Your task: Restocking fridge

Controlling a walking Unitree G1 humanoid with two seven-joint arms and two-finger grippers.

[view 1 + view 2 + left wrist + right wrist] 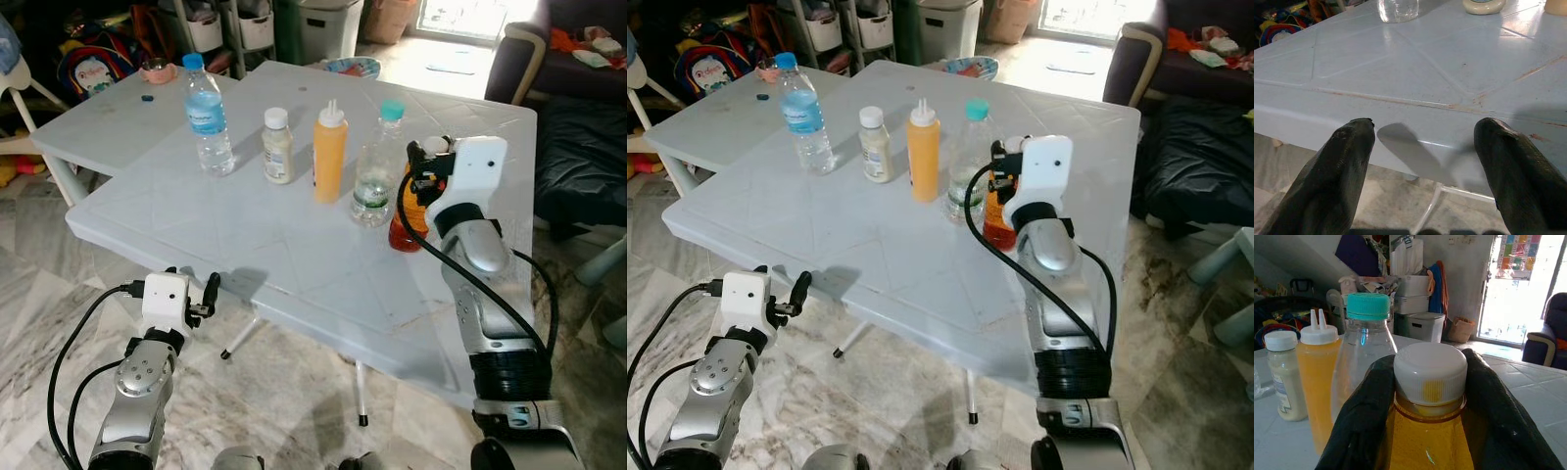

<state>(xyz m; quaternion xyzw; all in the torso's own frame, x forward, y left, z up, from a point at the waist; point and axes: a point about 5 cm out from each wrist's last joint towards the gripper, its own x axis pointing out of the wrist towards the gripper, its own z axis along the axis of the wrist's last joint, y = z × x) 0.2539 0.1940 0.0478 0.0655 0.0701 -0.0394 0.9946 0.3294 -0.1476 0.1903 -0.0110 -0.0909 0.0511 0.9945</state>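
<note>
Early in the restock. Right gripper (pixel 1427 396) jaws clamped around the amber bottle (pixel 404 227) at the surface's (pixel 294 255) right. Left gripper (pixel 1420 142) jaws open, low by the near edge. Four bottles left standing.

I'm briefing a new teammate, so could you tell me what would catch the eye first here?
The right hand closes around the neck of an amber bottle at the right end of a row of bottles on the white table. Beside it stand a clear bottle and an orange squeeze bottle. The left hand hovers open at the table's near edge.
</note>
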